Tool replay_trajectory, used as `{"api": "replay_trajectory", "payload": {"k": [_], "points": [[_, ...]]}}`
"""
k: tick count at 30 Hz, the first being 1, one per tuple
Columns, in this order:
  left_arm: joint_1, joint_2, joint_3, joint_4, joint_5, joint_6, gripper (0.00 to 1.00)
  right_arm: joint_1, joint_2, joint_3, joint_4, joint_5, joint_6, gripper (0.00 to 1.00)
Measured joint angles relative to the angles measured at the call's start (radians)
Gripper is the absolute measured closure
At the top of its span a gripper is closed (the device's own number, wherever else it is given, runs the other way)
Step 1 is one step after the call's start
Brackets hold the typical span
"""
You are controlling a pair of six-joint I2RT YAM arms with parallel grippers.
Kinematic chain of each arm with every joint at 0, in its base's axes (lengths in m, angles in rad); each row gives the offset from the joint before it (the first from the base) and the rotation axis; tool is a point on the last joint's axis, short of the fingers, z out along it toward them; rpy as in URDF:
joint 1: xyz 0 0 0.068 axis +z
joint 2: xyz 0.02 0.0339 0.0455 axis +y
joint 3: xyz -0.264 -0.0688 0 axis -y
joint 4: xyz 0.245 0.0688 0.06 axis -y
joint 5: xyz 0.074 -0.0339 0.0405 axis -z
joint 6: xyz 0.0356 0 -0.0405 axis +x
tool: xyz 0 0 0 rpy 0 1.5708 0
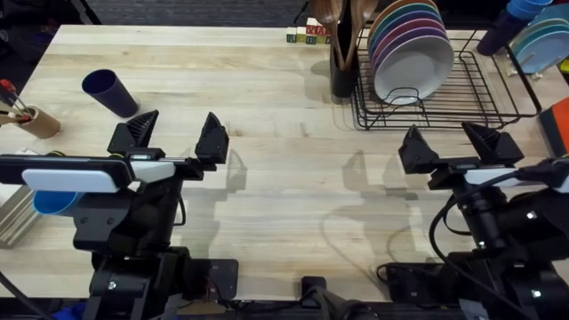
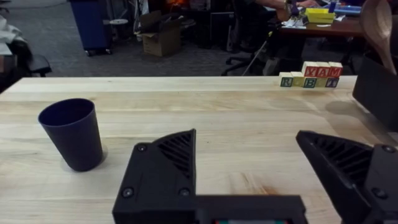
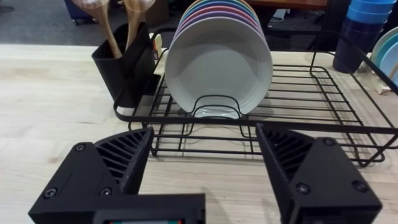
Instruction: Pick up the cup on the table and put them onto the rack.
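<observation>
A dark navy cup (image 1: 110,92) stands upright on the wooden table at the left; the left wrist view shows the cup (image 2: 71,134) ahead and to one side of the fingers. My left gripper (image 1: 175,135) is open, a short way right of and nearer than the cup, holding nothing. The black wire rack (image 1: 471,93) sits at the far right, with upright multicoloured plates, the front one white (image 1: 413,67). My right gripper (image 1: 453,142) is open just in front of the rack (image 3: 298,112), empty.
A black utensil holder with wooden spoons (image 1: 342,53) clings to the rack's left end. Letter blocks (image 1: 307,36) lie at the far edge. A cardboard tube with tools (image 1: 27,117) sits at the left edge. Stacked blue cups (image 1: 507,27) stand behind the rack.
</observation>
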Motion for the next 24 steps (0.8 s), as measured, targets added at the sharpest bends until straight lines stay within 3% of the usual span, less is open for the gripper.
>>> {"api": "replay_trajectory", "payload": {"k": [16,20,24], "points": [[0.000,0.000,0.000,-0.018,0.000,0.000,0.008,0.000,0.000,0.001,-0.003,0.013,-0.001,0.005],[0.000,0.002,0.025,-0.126,0.008,-0.003,0.008,0.000,0.000,0.021,-0.048,0.010,-0.035,0.005],[0.000,0.003,0.135,-0.379,0.012,-0.008,0.008,0.000,0.003,0.121,-0.241,0.003,-0.058,0.006]]}}
